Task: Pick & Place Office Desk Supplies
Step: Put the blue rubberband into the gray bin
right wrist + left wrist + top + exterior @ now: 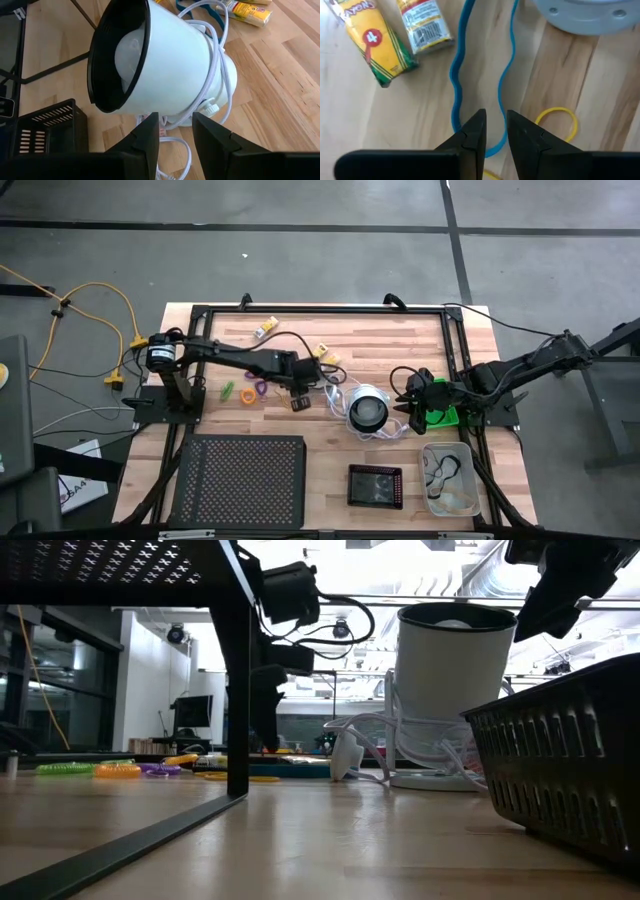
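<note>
While the left claw (pixel 492 131) hangs low over the bench (pixel 330 465) at mid-frame in the high view, its fingers stand slightly parted and hold nothing. A teal cord (pixel 457 85) lies directly beneath, its loop end between the fingertips and its long axis running straight ahead of the claw toward two yellow packs (pixel 377 47). A yellow loop (pixel 557 120) lies just beside. The right claw (pixel 176 131), right of centre, hovers partly open and empty just right of the white lamp (pixel 160 65). I judge the left arm far nearer the cord, needing only to drop.
</note>
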Tool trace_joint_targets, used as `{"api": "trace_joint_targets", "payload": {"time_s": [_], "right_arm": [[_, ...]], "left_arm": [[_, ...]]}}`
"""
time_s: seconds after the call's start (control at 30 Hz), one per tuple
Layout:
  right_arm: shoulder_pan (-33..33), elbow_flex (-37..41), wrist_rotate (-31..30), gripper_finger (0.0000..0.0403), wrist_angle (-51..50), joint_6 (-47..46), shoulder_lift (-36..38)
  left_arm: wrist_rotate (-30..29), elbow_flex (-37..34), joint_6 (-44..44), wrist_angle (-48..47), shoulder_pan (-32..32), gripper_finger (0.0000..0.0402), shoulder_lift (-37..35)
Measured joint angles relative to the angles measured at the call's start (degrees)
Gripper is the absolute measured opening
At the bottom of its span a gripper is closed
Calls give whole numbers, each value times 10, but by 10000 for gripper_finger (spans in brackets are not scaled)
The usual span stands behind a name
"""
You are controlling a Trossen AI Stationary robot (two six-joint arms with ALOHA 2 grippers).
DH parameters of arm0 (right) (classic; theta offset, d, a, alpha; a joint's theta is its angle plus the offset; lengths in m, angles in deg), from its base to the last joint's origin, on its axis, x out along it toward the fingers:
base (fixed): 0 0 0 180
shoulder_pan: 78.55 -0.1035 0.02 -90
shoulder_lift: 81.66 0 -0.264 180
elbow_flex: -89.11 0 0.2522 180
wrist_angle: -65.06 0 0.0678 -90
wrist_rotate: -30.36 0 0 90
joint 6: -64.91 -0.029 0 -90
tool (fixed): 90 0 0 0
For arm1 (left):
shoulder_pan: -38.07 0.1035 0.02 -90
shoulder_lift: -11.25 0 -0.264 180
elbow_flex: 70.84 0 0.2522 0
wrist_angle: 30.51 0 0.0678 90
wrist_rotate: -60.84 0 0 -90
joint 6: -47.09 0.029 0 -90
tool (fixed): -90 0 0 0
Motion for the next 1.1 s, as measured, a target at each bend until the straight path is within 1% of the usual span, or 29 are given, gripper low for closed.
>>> {"api": "trace_joint_targets", "payload": {"time_s": [0.3,0.9,0.97,1.1], "right_arm": [[0,0,0,105,1,0,0],[0,0,0,105,10,0,0],[0,0,0,105,11,0,0],[0,0,0,105,12,0,0]], "left_arm": [[0,-3,-22,7,-4,70,1],[17,-2,-43,37,-5,70,45],[18,-3,-45,28,-5,70,45],[18,-3,-44,33,-5,62,45]]}}
